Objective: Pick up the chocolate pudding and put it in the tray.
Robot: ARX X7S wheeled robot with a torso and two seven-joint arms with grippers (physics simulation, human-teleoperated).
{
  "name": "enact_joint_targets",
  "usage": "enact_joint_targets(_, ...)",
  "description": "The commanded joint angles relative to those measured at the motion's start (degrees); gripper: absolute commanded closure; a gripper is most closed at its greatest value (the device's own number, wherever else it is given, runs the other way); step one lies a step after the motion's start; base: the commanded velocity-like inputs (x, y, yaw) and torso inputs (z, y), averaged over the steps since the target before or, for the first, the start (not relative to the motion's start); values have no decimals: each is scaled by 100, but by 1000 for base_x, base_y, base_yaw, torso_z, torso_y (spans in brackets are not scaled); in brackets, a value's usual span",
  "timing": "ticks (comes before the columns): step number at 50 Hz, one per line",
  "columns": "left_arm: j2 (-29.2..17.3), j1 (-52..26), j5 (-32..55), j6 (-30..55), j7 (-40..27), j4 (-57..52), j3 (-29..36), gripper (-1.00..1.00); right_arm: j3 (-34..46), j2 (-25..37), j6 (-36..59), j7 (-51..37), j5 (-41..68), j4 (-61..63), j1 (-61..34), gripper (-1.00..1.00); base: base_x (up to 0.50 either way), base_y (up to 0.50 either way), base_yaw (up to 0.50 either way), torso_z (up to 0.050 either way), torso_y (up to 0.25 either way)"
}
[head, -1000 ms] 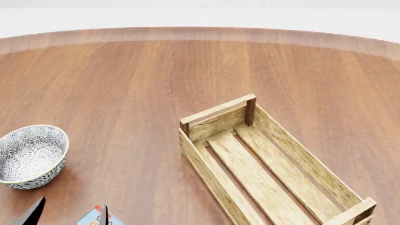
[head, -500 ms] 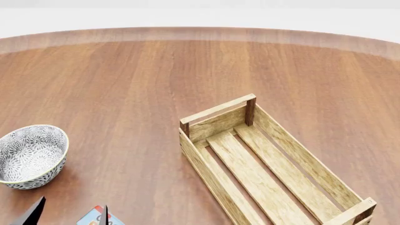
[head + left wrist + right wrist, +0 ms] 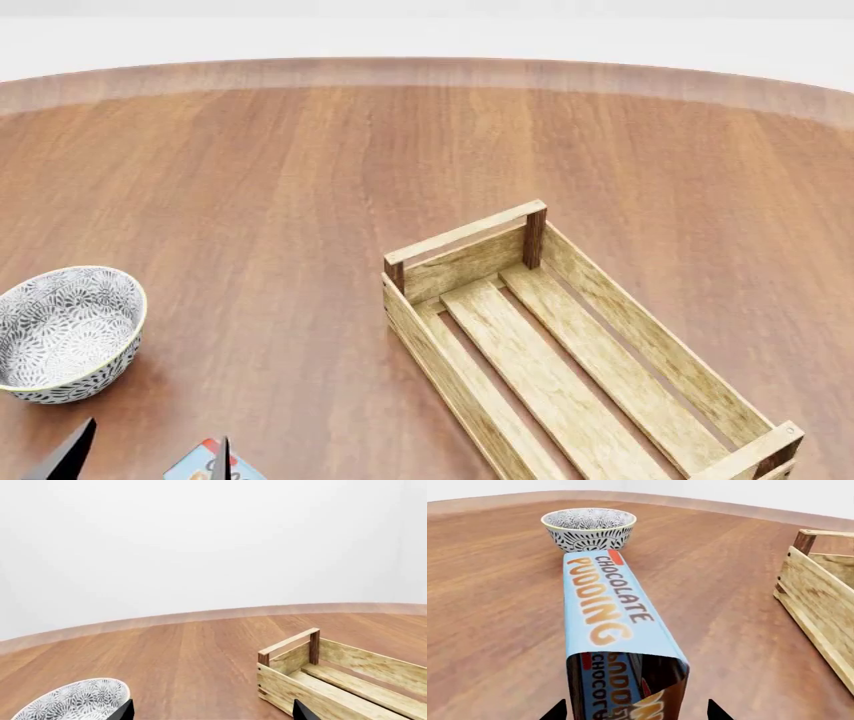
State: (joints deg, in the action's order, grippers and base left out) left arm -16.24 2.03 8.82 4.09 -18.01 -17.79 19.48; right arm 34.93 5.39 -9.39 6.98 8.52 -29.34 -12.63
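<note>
The chocolate pudding [image 3: 607, 605] lies flat on the wooden table, light blue top up, its long side pointing toward the bowl. My right gripper [image 3: 637, 711] is open, one dark fingertip on each side of the carton's near end, with a gap on at least one side. In the head view only a corner of the pudding [image 3: 200, 463] shows at the bottom edge. My left gripper [image 3: 147, 455] hangs there, open, with nothing between its fingers [image 3: 123, 711]. The tray [image 3: 441, 360] stands empty to the right, also visible as the tray [image 3: 287, 680] and the tray [image 3: 814, 600].
A round grey-white patterned bowl [image 3: 67, 330] sits at the left, just beyond the pudding's far end; the bowl [image 3: 589, 527] and the bowl [image 3: 80, 702] show in both wrist views. The round table's far edge [image 3: 427, 70] curves across the back.
</note>
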Motion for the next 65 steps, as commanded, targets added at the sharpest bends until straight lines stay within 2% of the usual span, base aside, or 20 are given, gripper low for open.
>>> enact_joint_targets(1,-12,-17,2,-34,-19,41,26,-100,50,-35,-16,-30,36,-173,-127,-100,0,0,0,0,0)
enact_joint_targets(7,-33,-9,-6,8,-48,-22,40,-100,78,-63,-108,-62,41,-309,-167,-100,0,0,0,0,0)
enact_joint_targets(8,-34,-7,3,-2,-45,-16,39,-100,89,-66,-154,-55,33,-353,-181,100,0,0,0,0,0)
enact_joint_targets(34,-83,-29,49,-7,-67,-9,92,-100,113,41,-177,-149,189,-326,-208,100,0,0,0,0,0)
enact_joint_targets(54,-122,-27,91,-37,-92,11,111,-100,-208,902,1552,-710,444,2411,-147,100,0,0,0,0,1)
enact_joint_targets(65,-142,-19,113,-47,-115,-5,116,-100,-458,1123,1762,-893,539,2856,-240,100,0,0,0,0,0)
